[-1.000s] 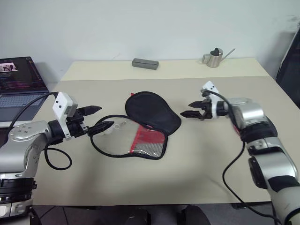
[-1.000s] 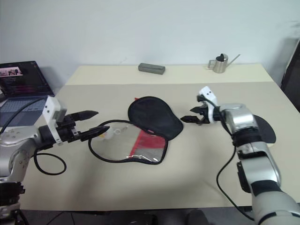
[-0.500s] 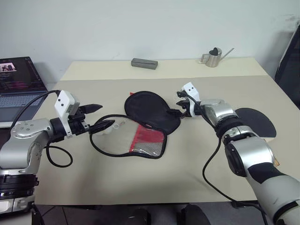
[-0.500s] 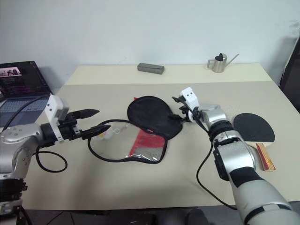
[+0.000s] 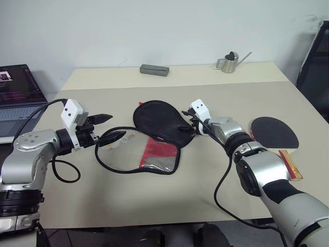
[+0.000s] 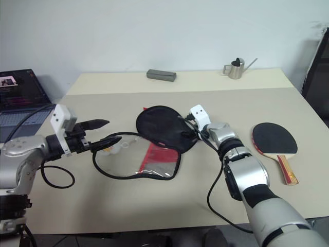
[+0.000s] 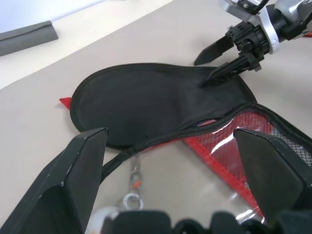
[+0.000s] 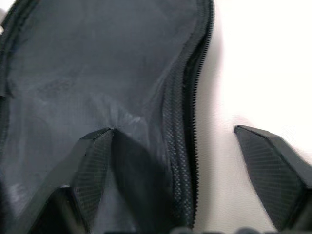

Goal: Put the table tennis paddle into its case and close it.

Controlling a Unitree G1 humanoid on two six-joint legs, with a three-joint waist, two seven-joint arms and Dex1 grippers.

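- Our right gripper has its jaws apart at the case's black flap: one finger presses on the lining, the other stands over the bare table just past the zipper rim. It clamps nothing.
- Our left gripper has its jaws wide apart at the case's left end. The lower finger lies at the black rim loop; we cannot tell whether it touches it. The upper finger is free in the air.
- Against a second ago, our right gripper has come left and down from open air beside the flap onto the flap's right edge. Our left gripper has kept its place.
- With the right arm shifted, the table tennis paddle now shows in full. It lies flat on the table, well to the right of the case, black face up, handle toward the near edge.
- The case lies open in the middle of the table: the black flap is thrown back toward the far side, and the red panel and mesh pocket lie nearer us inside the rim loop. The small plush charm lies just beside the left gripper's lower finger.
- Between case and paddle only our right forearm crosses the table; the near strip before the case is bare.
- Toward the far edge stand a grey block and a small metal watering can, well apart from the case. A laptop sits off the table's left side.
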